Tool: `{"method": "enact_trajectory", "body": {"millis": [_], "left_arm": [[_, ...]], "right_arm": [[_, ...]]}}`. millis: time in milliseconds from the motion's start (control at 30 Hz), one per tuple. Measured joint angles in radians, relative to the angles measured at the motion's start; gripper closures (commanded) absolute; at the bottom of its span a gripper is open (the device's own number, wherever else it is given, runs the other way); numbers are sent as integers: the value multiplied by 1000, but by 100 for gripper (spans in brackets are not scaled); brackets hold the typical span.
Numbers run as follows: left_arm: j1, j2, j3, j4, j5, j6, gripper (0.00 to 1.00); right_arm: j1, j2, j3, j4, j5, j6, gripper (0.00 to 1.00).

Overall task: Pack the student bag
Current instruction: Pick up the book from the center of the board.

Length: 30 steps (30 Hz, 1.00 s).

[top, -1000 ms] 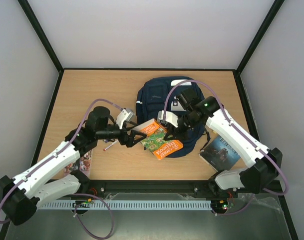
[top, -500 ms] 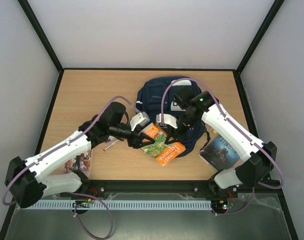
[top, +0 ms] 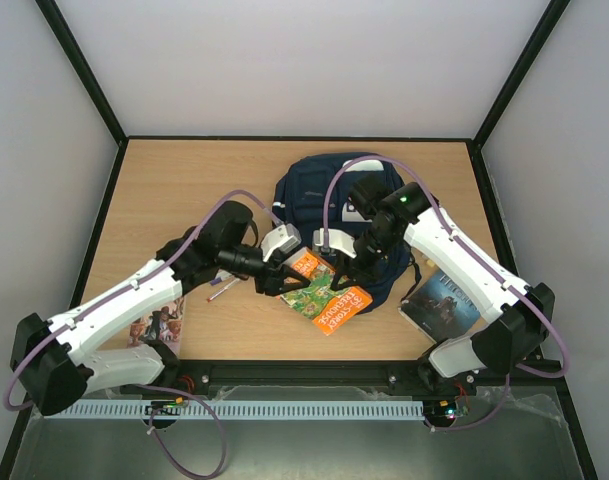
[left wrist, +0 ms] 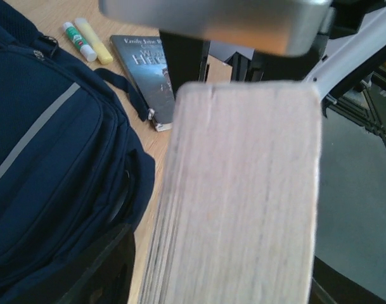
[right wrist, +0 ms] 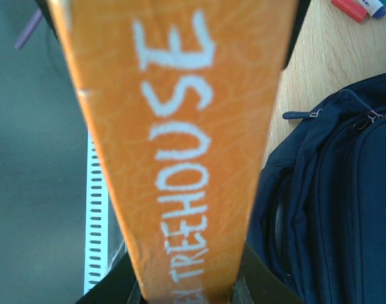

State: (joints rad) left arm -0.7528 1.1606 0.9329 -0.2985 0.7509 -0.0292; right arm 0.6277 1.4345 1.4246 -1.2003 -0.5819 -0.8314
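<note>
Right jaws clamp the spine of the orange book, left jaws are closing on its page edge: move both together, level, toward the student bag lying just behind that book.

Wooden table with loose items: a dark-covered book at the right near edge, an illustrated booklet at the left near edge, and a thin pen near the booklet. Orange-and-green book at centre front, with "TREEHOUSE" on its spine. Just beyond the dark book lie a glue stick and a yellow marker, side by side. A red marker lies on bare wood.
</note>
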Motion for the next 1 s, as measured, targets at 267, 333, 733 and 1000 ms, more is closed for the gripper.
{"method": "enact_trajectory", "body": {"millis": [267, 333, 733, 1000], "left_arm": [[-1, 58, 49, -31, 68, 28, 87], [0, 60, 55, -38, 74, 31, 89], [75, 36, 58, -68, 132, 21, 90], [82, 35, 60, -67, 159, 21, 86]], "right_arm": [[-5, 0, 0, -11, -19, 10, 72], [-8, 0, -1, -11, -24, 18, 52], [-44, -93, -206, 142, -174, 118, 38], [-77, -90, -232, 173, -254, 151, 74]]}}
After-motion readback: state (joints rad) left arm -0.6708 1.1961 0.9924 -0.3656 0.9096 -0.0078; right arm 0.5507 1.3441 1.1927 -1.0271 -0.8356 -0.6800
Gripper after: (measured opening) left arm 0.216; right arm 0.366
